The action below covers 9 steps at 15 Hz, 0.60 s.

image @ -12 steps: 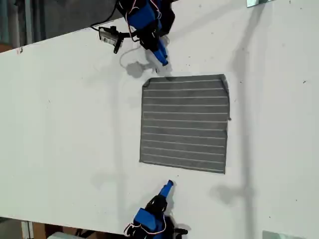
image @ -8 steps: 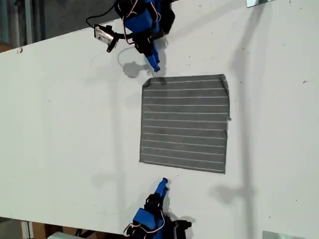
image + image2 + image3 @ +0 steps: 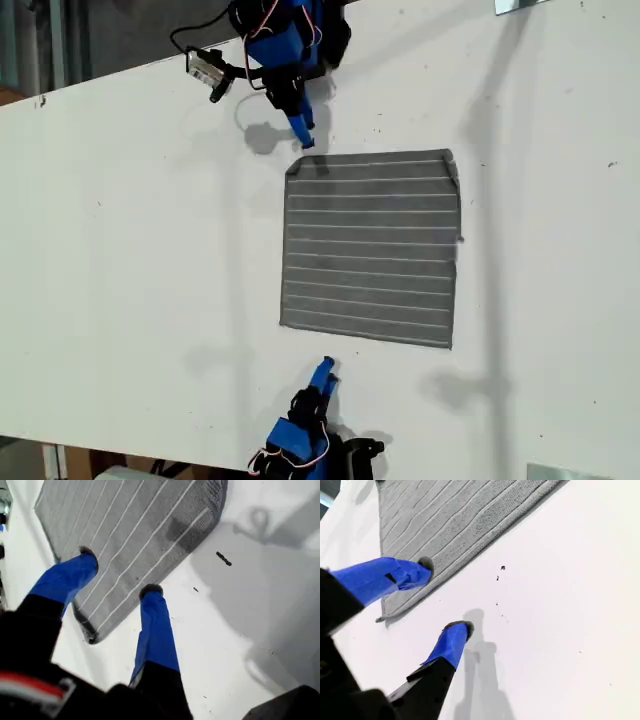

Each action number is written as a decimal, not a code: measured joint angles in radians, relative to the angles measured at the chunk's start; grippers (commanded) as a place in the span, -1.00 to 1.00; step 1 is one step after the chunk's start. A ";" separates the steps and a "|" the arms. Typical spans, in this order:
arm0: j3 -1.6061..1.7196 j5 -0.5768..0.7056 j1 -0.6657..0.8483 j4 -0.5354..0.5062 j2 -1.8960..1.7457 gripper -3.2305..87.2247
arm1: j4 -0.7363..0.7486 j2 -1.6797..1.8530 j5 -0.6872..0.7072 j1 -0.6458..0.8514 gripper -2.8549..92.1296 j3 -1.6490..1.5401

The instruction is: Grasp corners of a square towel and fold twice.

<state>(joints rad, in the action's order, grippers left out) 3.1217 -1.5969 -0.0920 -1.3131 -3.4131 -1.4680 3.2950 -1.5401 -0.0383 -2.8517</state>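
Exterior view: my second gripper [image 3: 325, 368] is hovering at lower centre, jaws apart and gripping nothing | the towel [image 3: 370, 250] is lying flat and unfolded mid-frame | my first gripper [image 3: 302, 138] is hanging agape, also gripping nothing, by its upper-left corner [image 3: 292, 168] | I'm judging no corner grasped yet, both folds remaining.

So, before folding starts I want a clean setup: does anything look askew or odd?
Nothing much: the towel lies flat on the table; only its corners at the exterior view's upper left and upper right look slightly curled.

Grey striped towel [image 3: 370, 248], flat, unfolded
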 measured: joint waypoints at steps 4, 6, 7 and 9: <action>0.000 0.020 0.008 -0.002 -0.029 -0.40 | 0.150 -0.189 0.044 -0.049 -0.32 0.101; 0.000 0.020 0.006 -0.002 -0.031 -0.39 | 0.129 -0.709 0.072 -0.074 -0.31 0.471; 0.000 0.020 0.006 -0.002 -0.029 -0.39 | 0.124 -0.989 0.051 -0.135 -0.32 0.634; 0.000 0.014 0.009 -0.002 -0.020 -0.39 | 0.092 -1.287 -0.063 -0.282 -0.31 0.765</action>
<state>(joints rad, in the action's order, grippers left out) 3.1217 -1.5831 -0.0828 -1.3146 -3.4330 -1.3760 2.0080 -1.6030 -0.3206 -2.0862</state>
